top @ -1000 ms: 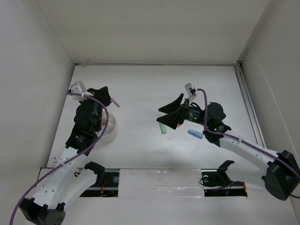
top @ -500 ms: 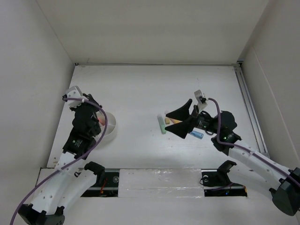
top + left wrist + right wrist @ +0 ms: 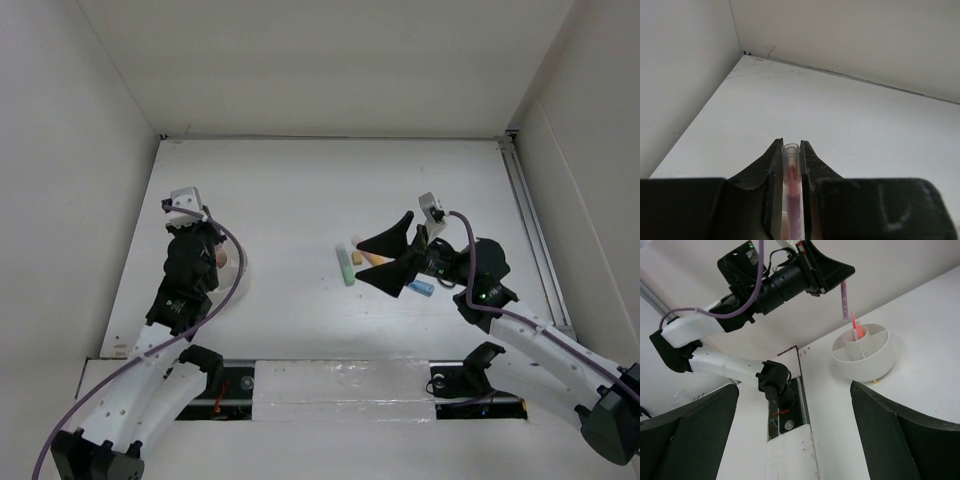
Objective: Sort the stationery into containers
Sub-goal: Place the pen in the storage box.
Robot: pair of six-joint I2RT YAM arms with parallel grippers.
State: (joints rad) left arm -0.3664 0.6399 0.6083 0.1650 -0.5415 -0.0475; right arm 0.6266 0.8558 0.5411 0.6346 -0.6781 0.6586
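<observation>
The left fingers [image 3: 772, 172] are shut tight on a thin pink pen [image 3: 791, 182]. The pen stands straight up between them, and its clear end sticks out past the tips.

In the right wrist view, this pen hangs down from the left arm at the top of the frame. It is right over the round white tub [image 3: 867, 365] and does not touch it. I cannot tell which part of the tub is under it. A red pen [image 3: 856, 329] already stands in the little round cup in the middle of the tub. The tub sits on the table [image 3: 300, 190], at the left of the top view, mostly hidden under the left arm.

The right fingers [image 3: 690, 440] are spread wide open and hold nothing. In the top view they are in the middle right of the frame, just over an orange marker [image 3: 378, 258]. A green marker [image 3: 347, 266] lies just to the left of it. A blue marker [image 3: 420, 288] lies lower down, near the right arm.
</observation>
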